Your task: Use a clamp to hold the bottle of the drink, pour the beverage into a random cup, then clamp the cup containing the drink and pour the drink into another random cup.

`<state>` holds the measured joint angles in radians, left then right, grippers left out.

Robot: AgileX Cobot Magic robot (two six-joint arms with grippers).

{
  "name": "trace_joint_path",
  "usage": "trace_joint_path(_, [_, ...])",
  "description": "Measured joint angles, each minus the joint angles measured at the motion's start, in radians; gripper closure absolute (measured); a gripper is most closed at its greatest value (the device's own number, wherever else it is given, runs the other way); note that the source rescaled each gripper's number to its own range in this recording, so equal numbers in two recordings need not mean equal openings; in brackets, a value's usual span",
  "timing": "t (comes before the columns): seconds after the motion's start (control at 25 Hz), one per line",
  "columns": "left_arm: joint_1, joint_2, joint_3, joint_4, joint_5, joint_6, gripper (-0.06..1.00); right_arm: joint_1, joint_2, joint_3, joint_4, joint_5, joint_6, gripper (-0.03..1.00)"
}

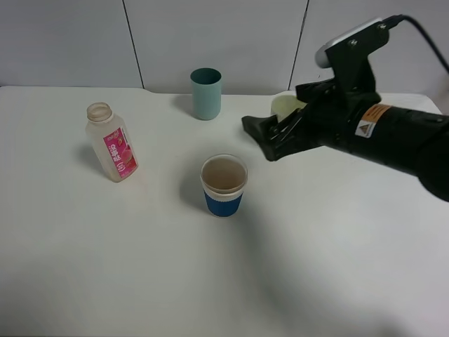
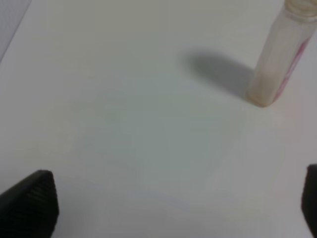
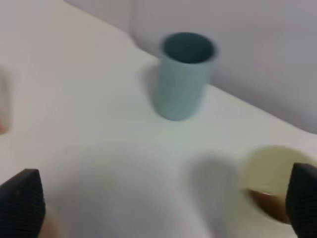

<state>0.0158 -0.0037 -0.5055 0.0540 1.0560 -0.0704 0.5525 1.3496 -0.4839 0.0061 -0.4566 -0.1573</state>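
A clear bottle with a pink label stands uncapped at the left of the white table. It also shows in the left wrist view. A paper cup with a blue band stands in the middle. A teal cup stands at the back and shows in the right wrist view. A pale yellow cup is partly hidden behind my right gripper; it also shows in the right wrist view. The right gripper is open and empty, in the air between the paper cup and the yellow cup. My left gripper is open and empty, short of the bottle.
A grey panelled wall runs behind the table's far edge. The black right arm reaches in from the right above the table. The left arm is out of the high view.
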Motion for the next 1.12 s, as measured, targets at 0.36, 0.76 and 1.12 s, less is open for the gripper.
trace_joint_path(0.36, [0.000,0.000,0.000,0.000,0.000,0.000,-0.06,-0.342,-0.199,0.000,-0.120,0.177,0.125,0.06])
trace_joint_path(0.76, [0.000,0.000,0.000,0.000,0.000,0.000,-0.06,-0.505,-0.546,-0.122,-0.169,0.613,0.131,0.06])
trace_joint_path(1.12, [0.000,0.000,0.000,0.000,0.000,0.000,-0.06,-0.509,-0.838,-0.221,-0.215,0.924,0.131,0.06])
